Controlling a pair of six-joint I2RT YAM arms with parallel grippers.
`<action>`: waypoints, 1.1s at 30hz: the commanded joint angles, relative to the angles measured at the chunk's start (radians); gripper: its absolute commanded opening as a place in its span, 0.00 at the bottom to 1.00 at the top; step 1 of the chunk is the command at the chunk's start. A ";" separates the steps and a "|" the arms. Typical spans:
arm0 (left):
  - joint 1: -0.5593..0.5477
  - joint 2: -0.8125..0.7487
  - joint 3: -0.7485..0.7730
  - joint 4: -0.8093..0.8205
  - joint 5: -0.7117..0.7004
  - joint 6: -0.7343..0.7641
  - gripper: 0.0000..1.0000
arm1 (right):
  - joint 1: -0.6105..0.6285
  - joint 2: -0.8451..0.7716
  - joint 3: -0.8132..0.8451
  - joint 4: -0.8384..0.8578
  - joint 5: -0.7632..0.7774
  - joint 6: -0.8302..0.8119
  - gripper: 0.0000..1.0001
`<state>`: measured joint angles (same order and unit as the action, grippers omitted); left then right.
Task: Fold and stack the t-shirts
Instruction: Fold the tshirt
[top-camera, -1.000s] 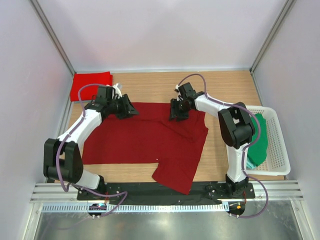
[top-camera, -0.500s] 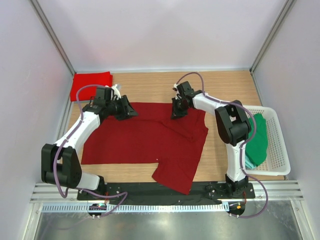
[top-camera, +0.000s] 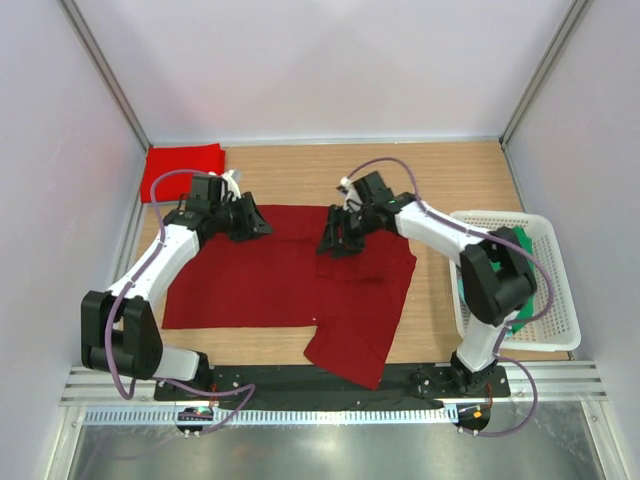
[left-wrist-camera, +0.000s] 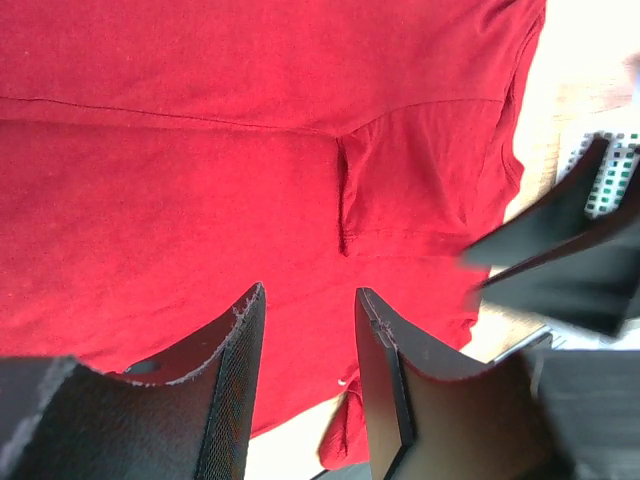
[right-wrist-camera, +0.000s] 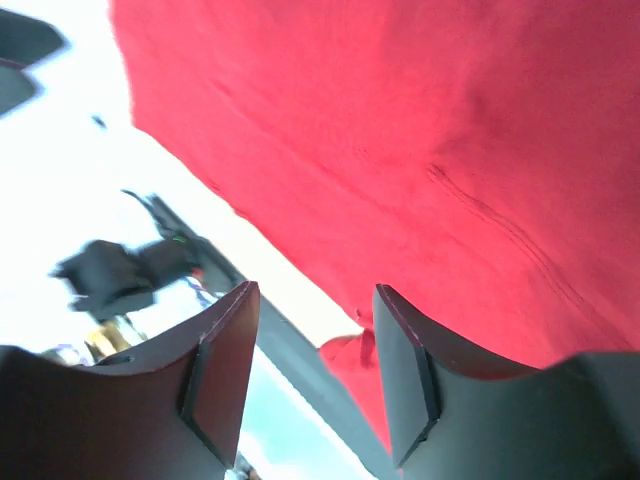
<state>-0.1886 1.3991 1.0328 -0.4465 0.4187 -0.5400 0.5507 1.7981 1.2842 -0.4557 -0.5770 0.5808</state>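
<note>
A dark maroon t-shirt (top-camera: 270, 285) lies spread flat on the wooden table, with one part hanging toward the near edge. A brighter red t-shirt (top-camera: 182, 170) lies folded at the back left. A green t-shirt (top-camera: 524, 250) lies in the white basket. My left gripper (top-camera: 262, 222) is open and empty over the maroon shirt's far left edge. My right gripper (top-camera: 335, 240) is open and empty over the shirt's far middle. The left wrist view shows open fingers (left-wrist-camera: 240, 380) above the maroon cloth (left-wrist-camera: 200, 150). The right wrist view shows the same cloth (right-wrist-camera: 450, 130) beyond open fingers (right-wrist-camera: 410, 370).
A white plastic basket (top-camera: 560, 300) stands at the right edge of the table. Pale walls close in the back and both sides. A black base rail (top-camera: 330, 385) runs along the near edge. The right arm (left-wrist-camera: 560, 260) shows in the left wrist view.
My right gripper has moved left and nearer, from the shirt's far right edge to over its far middle. The shirt's folded flap reaches further left. The left gripper has barely moved.
</note>
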 joint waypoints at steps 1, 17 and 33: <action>0.005 0.008 0.027 -0.017 0.002 0.031 0.42 | -0.174 -0.147 -0.025 0.045 -0.080 0.051 0.56; -0.109 0.132 0.079 0.028 0.077 -0.028 0.44 | -0.310 -0.118 -0.089 -0.069 0.469 -0.122 0.59; 0.055 -0.149 -0.013 -0.284 -0.474 -0.077 0.45 | -0.328 0.357 0.335 -0.023 0.733 -0.137 0.48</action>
<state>-0.1673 1.2636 1.0351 -0.6525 0.0738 -0.5945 0.2382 2.0960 1.5341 -0.4603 0.0448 0.4633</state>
